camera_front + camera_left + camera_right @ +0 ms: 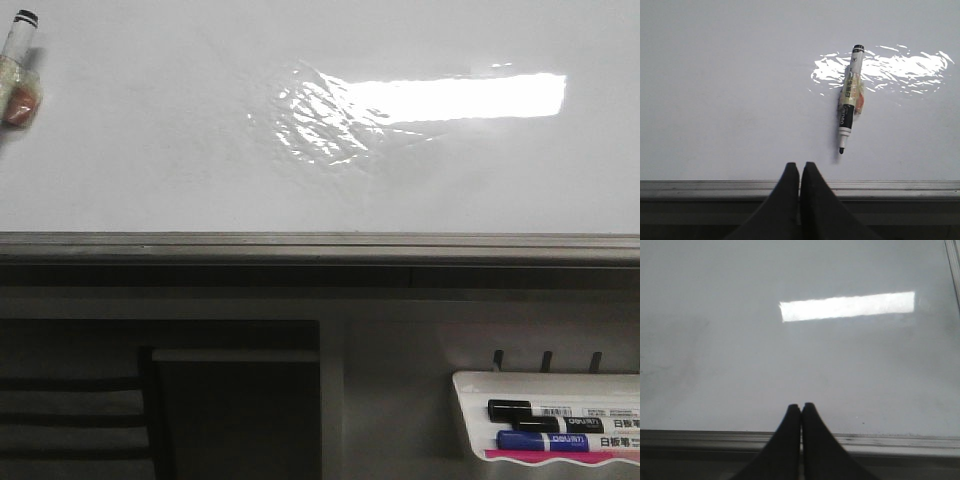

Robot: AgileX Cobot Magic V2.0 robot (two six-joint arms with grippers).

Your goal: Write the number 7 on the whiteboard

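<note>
Lying flat and filling the upper part of the front view, the whiteboard (150,150) presents a glossy white surface bearing no visible marker strokes in any of the three views. A wrinkled shiny patch (320,120) sits near the board's centre, merging on its right with a bright rectangular glare (470,97). A grey metal edge rail (320,245) runs along the board's near side.

A marker (849,102) lies on the board surface, uncapped, with its black tip pointing toward the rail and a yellowish, orange-tinted wrap around its barrel. In the front view the same marker (18,70) appears at the far left edge of the board, partly cut off by the frame.

The left gripper (800,172) is positioned over the edge rail, near the marker tip but apart from it; its two black fingers are pressed together with nothing between them. The right gripper (801,412) sits likewise over the rail, fingers closed against each other and empty, facing a bare area of board with the glare beyond.

Below the rail at the lower right of the front view, a small white tray (470,420) holds two black-capped markers (530,410) and a blue-capped marker (540,440); the printed labels are probably brand text, too small to read reliably.
</note>
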